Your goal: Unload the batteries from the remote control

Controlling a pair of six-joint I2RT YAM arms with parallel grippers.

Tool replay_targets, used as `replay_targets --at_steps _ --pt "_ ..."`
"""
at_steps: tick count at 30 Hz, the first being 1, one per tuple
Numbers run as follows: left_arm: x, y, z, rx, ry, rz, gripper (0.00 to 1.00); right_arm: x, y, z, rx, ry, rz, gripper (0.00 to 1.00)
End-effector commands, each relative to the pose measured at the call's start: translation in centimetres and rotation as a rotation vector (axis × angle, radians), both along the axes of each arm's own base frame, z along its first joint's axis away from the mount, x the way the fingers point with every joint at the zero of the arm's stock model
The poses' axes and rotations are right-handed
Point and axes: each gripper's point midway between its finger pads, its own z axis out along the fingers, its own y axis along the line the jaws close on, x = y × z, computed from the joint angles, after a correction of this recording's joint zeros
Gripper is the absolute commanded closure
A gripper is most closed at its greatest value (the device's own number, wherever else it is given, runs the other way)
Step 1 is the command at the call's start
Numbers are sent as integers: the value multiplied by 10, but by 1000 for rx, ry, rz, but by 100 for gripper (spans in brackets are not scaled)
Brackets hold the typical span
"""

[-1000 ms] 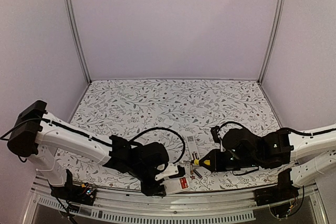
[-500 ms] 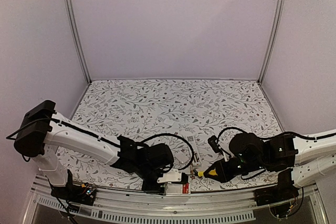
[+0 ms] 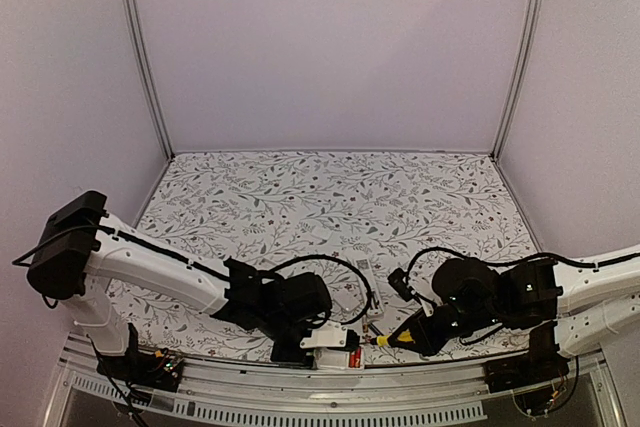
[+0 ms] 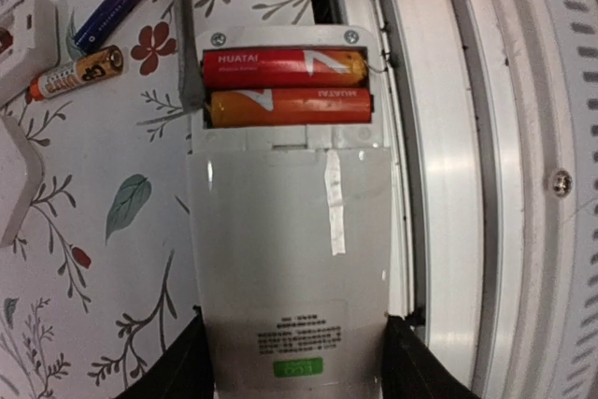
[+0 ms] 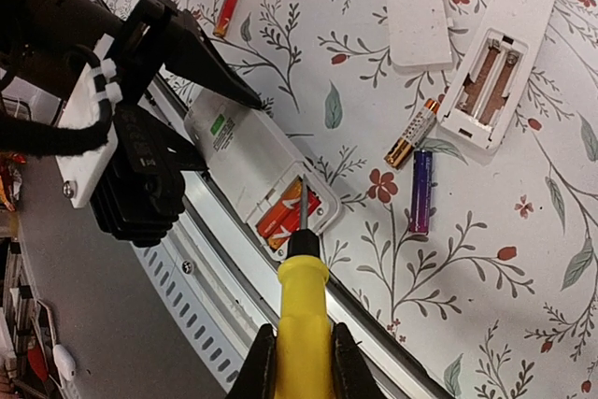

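My left gripper point(image 4: 291, 362) is shut on the lower end of a white remote control point(image 4: 290, 249), one finger on each long side. Its compartment is open, and two red-orange batteries point(image 4: 285, 88) lie in it side by side. My right gripper point(image 5: 301, 362) is shut on a yellow-handled screwdriver point(image 5: 304, 310), whose metal tip point(image 5: 303, 201) rests at the compartment's end, on those batteries point(image 5: 288, 217). From above, both grippers meet at the table's near edge, around the remote control point(image 3: 328, 338). Loose on the cloth lie a purple battery point(image 5: 421, 191), an orange-black one point(image 5: 414, 134) and a red one point(image 5: 225, 13).
A second white remote point(image 5: 505, 53) lies face down with its compartment open, and a square white cover point(image 5: 420, 27) lies beside it. A metal rail point(image 4: 448, 184) runs along the table's near edge, right next to the held remote.
My right arm has come down towards the near edge, bringing the screwdriver tip to the remote's compartment. My left gripper has turned the remote slightly.
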Motion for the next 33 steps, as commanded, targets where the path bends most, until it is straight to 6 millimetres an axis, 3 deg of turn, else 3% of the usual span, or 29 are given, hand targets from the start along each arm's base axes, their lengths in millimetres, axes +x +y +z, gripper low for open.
replay_targets --at_steps 1,15,33 --pt "4 22 -27 103 -18 -4 77 4 -7 1 -25 -37 1 100" --pt "9 23 -32 120 -29 5 79 4 -22 14 0 -51 -23 100" --pt "9 25 -35 128 -29 6 81 3 -13 3 11 -37 -15 100"
